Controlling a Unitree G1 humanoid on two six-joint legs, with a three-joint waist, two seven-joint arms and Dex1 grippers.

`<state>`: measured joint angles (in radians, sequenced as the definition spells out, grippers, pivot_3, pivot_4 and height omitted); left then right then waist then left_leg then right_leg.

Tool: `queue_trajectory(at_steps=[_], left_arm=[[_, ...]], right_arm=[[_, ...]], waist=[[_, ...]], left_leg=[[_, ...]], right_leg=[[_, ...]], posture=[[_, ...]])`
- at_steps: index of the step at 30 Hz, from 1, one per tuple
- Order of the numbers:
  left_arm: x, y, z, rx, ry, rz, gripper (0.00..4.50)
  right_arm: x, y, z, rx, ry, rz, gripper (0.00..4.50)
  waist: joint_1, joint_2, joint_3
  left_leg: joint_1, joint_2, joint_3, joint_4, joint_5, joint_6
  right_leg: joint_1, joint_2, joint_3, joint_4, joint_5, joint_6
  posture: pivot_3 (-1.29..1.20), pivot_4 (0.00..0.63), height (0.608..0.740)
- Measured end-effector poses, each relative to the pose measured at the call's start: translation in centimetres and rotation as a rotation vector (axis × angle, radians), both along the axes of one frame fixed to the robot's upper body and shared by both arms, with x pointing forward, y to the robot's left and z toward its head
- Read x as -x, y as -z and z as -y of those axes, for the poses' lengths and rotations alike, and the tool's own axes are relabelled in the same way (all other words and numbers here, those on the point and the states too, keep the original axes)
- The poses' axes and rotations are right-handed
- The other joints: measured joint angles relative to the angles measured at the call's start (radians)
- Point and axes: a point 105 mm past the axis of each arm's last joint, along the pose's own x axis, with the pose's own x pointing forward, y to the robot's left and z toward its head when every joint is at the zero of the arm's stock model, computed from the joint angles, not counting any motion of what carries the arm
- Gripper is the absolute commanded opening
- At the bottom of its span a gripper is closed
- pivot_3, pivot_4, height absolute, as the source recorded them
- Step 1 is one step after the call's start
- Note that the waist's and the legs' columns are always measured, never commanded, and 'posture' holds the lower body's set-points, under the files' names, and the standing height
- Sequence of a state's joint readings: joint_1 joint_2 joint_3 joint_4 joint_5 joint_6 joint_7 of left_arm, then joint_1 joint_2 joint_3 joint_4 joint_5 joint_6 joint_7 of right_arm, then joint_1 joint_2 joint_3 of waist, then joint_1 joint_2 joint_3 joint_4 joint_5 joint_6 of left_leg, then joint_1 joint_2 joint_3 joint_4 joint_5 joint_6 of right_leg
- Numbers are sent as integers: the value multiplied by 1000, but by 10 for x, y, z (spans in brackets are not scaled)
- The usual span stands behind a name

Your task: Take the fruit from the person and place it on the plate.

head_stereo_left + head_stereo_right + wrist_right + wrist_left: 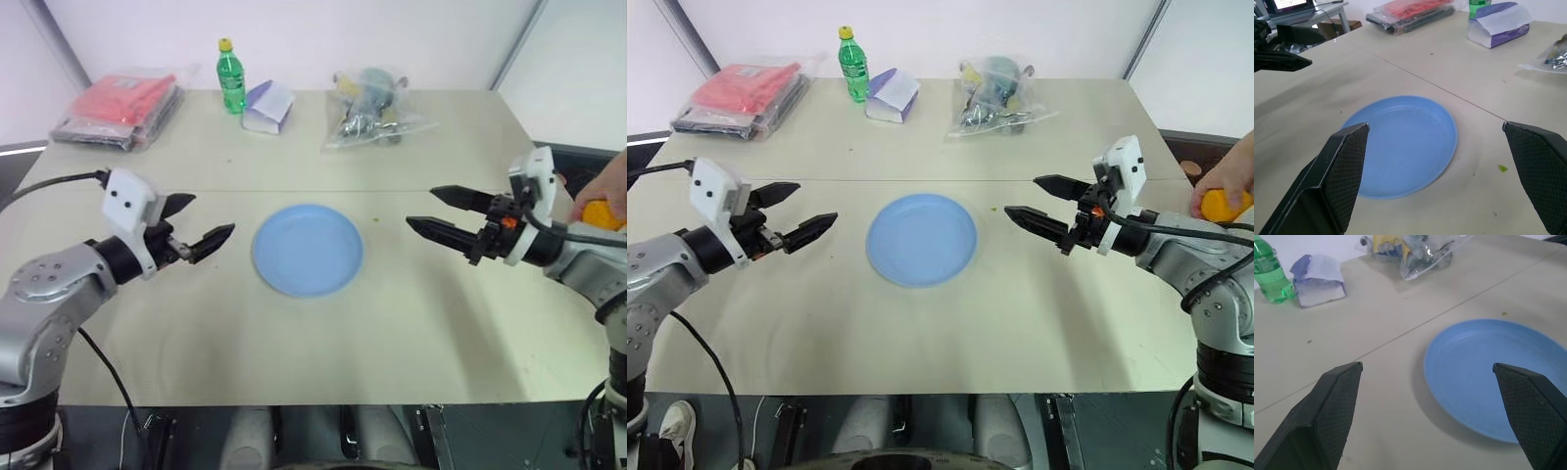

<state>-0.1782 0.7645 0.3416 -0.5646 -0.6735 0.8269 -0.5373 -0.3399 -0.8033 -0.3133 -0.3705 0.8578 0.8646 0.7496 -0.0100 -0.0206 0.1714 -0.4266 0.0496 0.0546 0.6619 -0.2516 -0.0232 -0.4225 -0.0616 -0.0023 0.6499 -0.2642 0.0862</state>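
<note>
The light-blue plate (308, 250) lies bare at the middle of the table. At the far right edge, a person's hand (609, 184) holds the orange-yellow fruit (600, 213), just behind my right arm. My right gripper (419, 207) hovers open to the right of the plate, its fingers pointing at the plate and away from the fruit. On the plate's other side my left gripper (214, 213) is open too, aimed toward the plate. Neither holds anything. In the right wrist view the plate (1400, 144) shows between the open fingers.
Along the table's far edge stand a green bottle (231, 76), a purple-and-white pack (267, 106), a clear bag of mixed items (372, 108) and a red packet in plastic (122, 106). A seam crosses the tabletop behind the plate.
</note>
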Motion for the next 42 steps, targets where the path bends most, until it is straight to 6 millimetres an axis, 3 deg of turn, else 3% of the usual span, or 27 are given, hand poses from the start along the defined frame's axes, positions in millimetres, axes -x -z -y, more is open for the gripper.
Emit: queue_trajectory(at_steps=[42], left_arm=[[0, -4, 14, 20, 50, 27, 4500]], right_arm=[[-2, 3, -3, 39, -20, 3, 4461]], waist=[[0, 0, 0]], left_leg=[[0, 0, 0, 0, 0, 0]], right_leg=[[0, 0, 0, 0, 0, 0]], posture=[[0, 150, 731]])
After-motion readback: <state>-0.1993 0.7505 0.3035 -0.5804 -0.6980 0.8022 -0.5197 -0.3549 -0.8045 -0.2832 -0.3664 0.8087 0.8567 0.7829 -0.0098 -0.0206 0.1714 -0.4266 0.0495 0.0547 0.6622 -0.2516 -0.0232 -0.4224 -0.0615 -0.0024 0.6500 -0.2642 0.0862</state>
